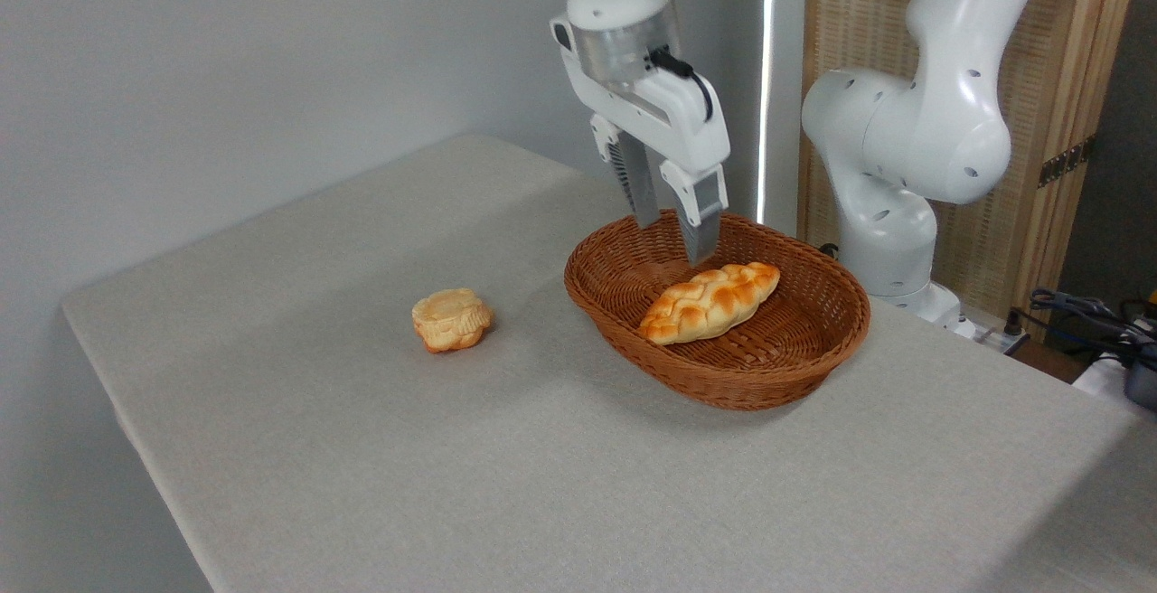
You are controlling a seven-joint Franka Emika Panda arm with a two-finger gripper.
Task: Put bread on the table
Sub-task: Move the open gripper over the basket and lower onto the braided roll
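Table: a big table (380,475) with a light grey-beige cloth fills the near part of the picture, and its front corner runs out of view at 6 o'clock.
Small pastry: a little round ruffled pastry (451,319) sits on the bare cloth, at 9 o'clock from the basket and well apart from it.
Basket: a brown oval wicker basket (723,376) stands on the table, a bit right of the middle.
Bread: the braided loaf (710,301) lies inside the basket, on its bottom. It is golden-orange with browner bumps. One pointed end aims at 2 o'clock and the other at 8 o'clock. It is not on the table cloth.
Gripper: the gripper (674,236) points straight down over the far part of the basket, at 11 o'clock from the middle of the loaf.
Fingers: the two grey fingers (703,230) are spread apart with a gap between them and nothing is held in the gap. The right finger tip is just above the back edge of the loaf, near its middle. I cannot tell if it touches the bread.
Arm: the white robot arm (913,136) stands past the far edge of the table at 2 o'clock and bends over the top of the picture to the gripper.
Behind: a plain grey wall (226,60) is at 10 o'clock, a wooden screen (1048,96) is at 2 o'clock, and some cables (1085,308) lie at 3 o'clock.
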